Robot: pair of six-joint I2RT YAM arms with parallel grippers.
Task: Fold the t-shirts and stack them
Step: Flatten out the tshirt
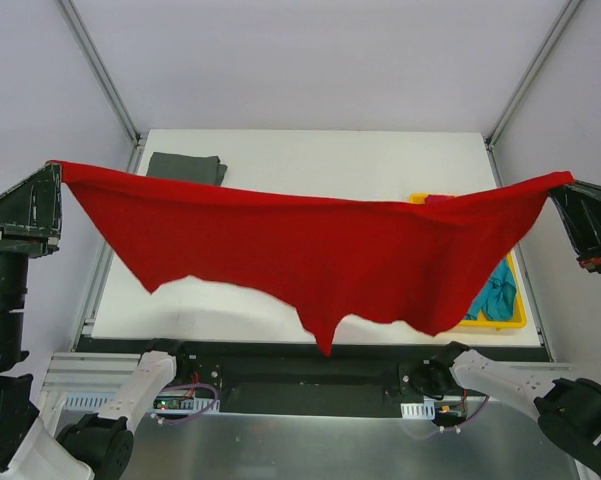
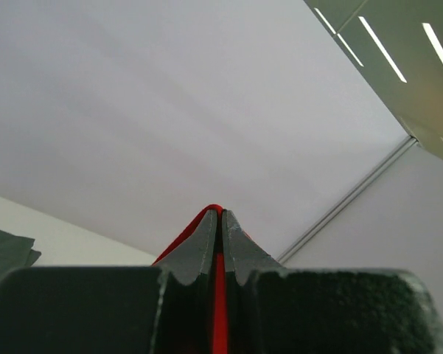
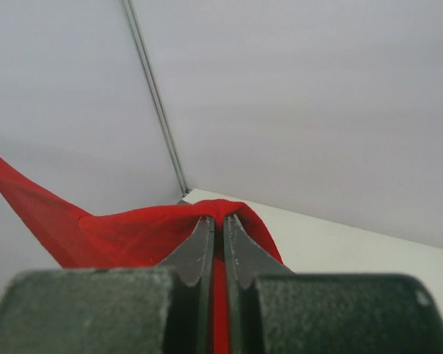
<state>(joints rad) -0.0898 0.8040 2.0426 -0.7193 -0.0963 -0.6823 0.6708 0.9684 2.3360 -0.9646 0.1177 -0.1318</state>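
A bright red t-shirt (image 1: 310,250) hangs stretched wide in the air above the white table (image 1: 320,150), sagging in the middle. My left gripper (image 1: 56,172) is shut on its left corner, high at the left edge; red cloth (image 2: 220,295) shows between its closed fingers. My right gripper (image 1: 560,184) is shut on the right corner, high at the right edge; red cloth (image 3: 125,236) drapes from its tips. A folded dark grey t-shirt (image 1: 186,167) lies at the table's far left. Turquoise cloth (image 1: 496,290) and a bit of pinkish-red cloth (image 1: 438,199) lie in the tray.
A yellow plastic tray (image 1: 510,318) stands at the table's right side, mostly behind the red shirt. White walls with metal frame posts (image 1: 100,70) enclose the table. The arm bases (image 1: 130,400) sit at the near edge.
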